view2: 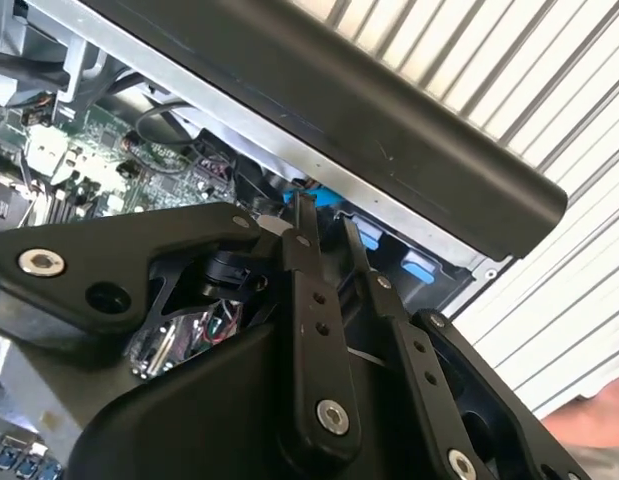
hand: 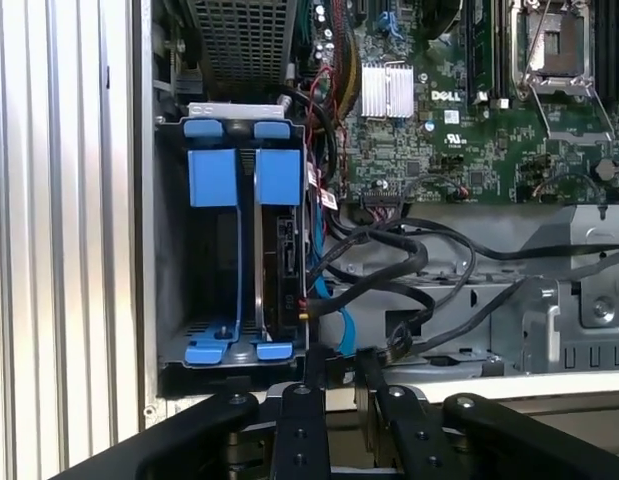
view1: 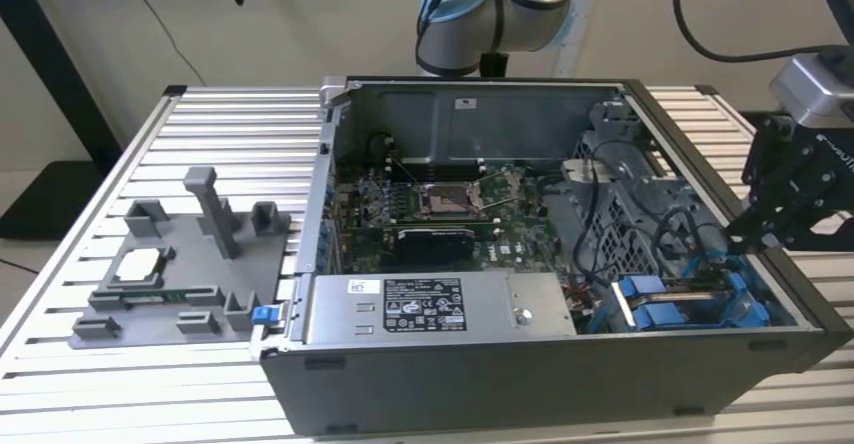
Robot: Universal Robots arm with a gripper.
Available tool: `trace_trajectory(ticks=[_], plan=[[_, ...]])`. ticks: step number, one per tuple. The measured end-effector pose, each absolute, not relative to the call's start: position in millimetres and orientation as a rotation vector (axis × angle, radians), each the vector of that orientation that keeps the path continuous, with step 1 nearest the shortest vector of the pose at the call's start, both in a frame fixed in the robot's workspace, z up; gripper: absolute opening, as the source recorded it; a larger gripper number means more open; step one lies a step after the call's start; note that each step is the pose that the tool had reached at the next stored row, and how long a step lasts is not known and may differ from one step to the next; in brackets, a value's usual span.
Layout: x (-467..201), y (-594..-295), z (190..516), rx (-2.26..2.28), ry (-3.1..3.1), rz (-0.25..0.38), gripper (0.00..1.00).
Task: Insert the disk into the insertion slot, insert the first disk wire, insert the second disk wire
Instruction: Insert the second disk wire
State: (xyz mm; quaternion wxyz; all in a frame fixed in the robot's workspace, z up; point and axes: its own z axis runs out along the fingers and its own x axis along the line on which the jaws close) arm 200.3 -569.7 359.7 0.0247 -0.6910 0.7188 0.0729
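Observation:
The disk (hand: 285,250) stands on edge in its blue frame inside the insertion slot (hand: 174,300) of the grey drive cage (view1: 674,309), next to a second blue frame (hand: 213,180). A thin blue wire (hand: 334,315) and a bundle of black wires (hand: 389,265) hang loose just beside the disk's connector edge. My gripper (hand: 344,365) hovers over the case's side wall close to these wires, fully open with nothing seen between its fingers (view2: 304,260). In the exterior view the gripper (view1: 734,242) sits above the cage at the right.
The open computer case holds a motherboard (view1: 441,204) and a grey labelled power-supply box (view1: 441,309). Its black side wall (view2: 389,130) runs right by the gripper. A grey fixture (view1: 187,264) with parts stands on the slatted table (view1: 227,124) at the exterior view's left.

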Motion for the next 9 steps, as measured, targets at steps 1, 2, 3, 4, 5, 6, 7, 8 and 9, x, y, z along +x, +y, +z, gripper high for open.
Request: trace_trajectory(ticks=[1, 2, 3, 4, 5, 6, 7, 8, 9], plan=[[201.0, -570.9, 359.5, -2.137, 2.223, 0.228, 1.00], [201.4, -572.1, 359.5, -2.137, 2.223, 0.230, 1.00], [201.6, -573.4, 359.3, -2.137, 2.223, 0.232, 1.00], [201.8, -574.7, 359.2, -2.137, 2.224, 0.234, 1.00], [201.9, -576.2, 359.0, -2.137, 2.224, 0.237, 1.00], [201.9, -577.8, 358.8, -2.138, 2.225, 0.240, 1.00], [202.0, -579.0, 358.5, -2.138, 2.225, 0.242, 1.00], [202.0, -579.4, 358.2, -2.138, 2.225, 0.244, 1.00], [202.0, -579.4, 358.0, -2.138, 2.225, 0.244, 1.00]])
